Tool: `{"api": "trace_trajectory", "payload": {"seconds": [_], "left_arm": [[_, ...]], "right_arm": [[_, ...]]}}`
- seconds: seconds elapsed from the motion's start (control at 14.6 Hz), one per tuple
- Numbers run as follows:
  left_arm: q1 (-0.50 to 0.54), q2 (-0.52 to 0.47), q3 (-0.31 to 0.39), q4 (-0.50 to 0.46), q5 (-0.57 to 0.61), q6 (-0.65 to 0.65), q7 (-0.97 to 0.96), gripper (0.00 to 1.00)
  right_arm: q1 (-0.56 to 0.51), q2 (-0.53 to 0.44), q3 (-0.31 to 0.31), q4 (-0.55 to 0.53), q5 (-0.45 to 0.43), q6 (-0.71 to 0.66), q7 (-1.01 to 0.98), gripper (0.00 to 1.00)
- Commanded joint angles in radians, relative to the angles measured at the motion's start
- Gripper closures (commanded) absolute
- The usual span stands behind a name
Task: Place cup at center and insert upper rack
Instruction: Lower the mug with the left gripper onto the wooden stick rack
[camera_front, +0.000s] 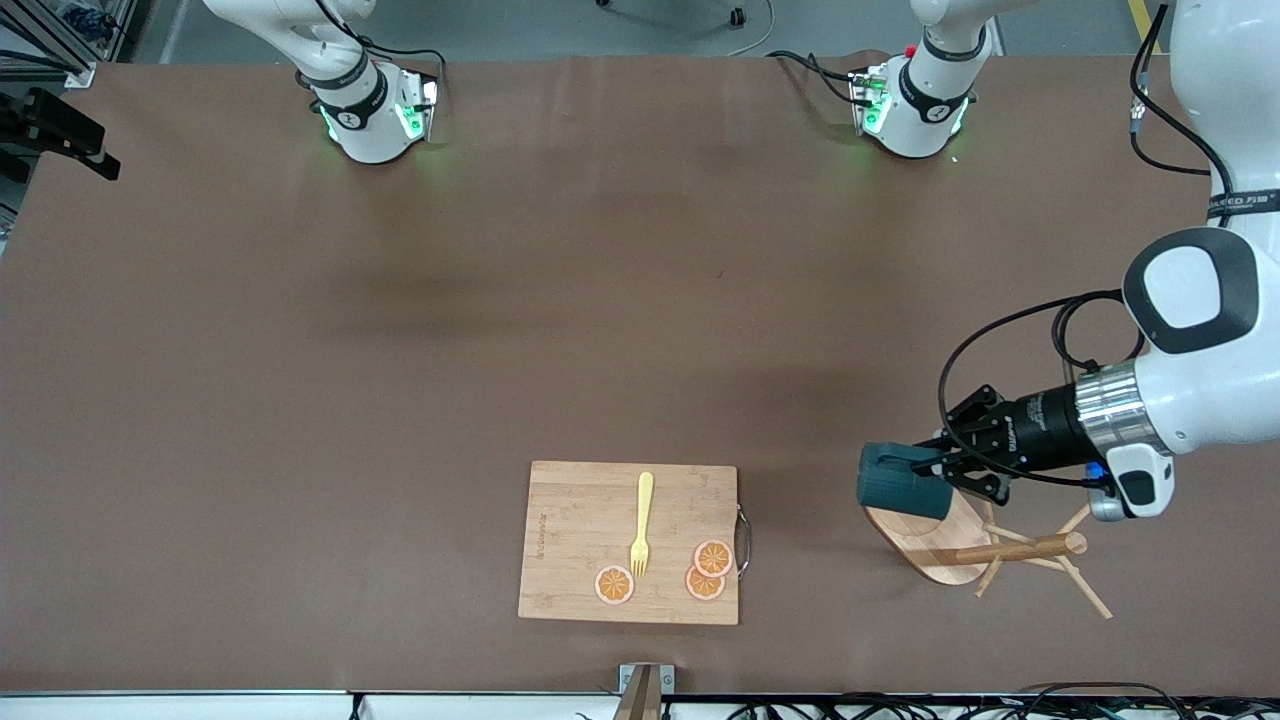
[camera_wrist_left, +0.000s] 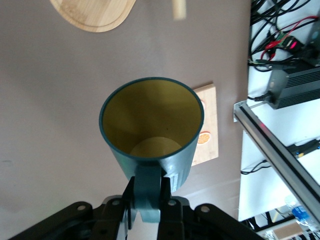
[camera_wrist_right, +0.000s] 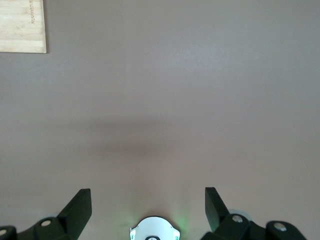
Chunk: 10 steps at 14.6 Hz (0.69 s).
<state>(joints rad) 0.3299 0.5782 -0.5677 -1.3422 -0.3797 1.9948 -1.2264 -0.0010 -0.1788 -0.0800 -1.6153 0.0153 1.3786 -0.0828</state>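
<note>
The cup (camera_front: 893, 487), dark teal with a mustard-yellow inside (camera_wrist_left: 150, 125), hangs in the air with my left gripper (camera_front: 942, 470) shut on its small handle (camera_wrist_left: 149, 192). It is over the oval base of the upper rack (camera_front: 925, 548). This light wooden mug tree stands upright on its base at the left arm's end of the table, with its post (camera_front: 1020, 549) and thin pegs up above the tabletop. The left wrist view shows the oval base (camera_wrist_left: 95, 15) and the post's tip (camera_wrist_left: 179, 9). My right gripper (camera_wrist_right: 148, 205) is open and holds nothing, over bare table beside its own base.
A rectangular bamboo cutting board (camera_front: 580, 520) lies near the table's front edge, beside the rack toward the right arm's end. On it are a yellow fork (camera_front: 641, 520) and three orange slices (camera_front: 713, 557). Both arm bases (camera_front: 365, 110) stand along the back edge.
</note>
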Motion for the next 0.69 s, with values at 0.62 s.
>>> {"api": "trace_trajectory", "payload": {"seconds": [0.62], "left_arm": [[0.104,0.061,-0.007,0.031,-0.16,0.047,0.18,0.99]], "right_arm": [[0.016,-0.027,0.003,-0.028,0.005,0.004,0.018,0.0]]}}
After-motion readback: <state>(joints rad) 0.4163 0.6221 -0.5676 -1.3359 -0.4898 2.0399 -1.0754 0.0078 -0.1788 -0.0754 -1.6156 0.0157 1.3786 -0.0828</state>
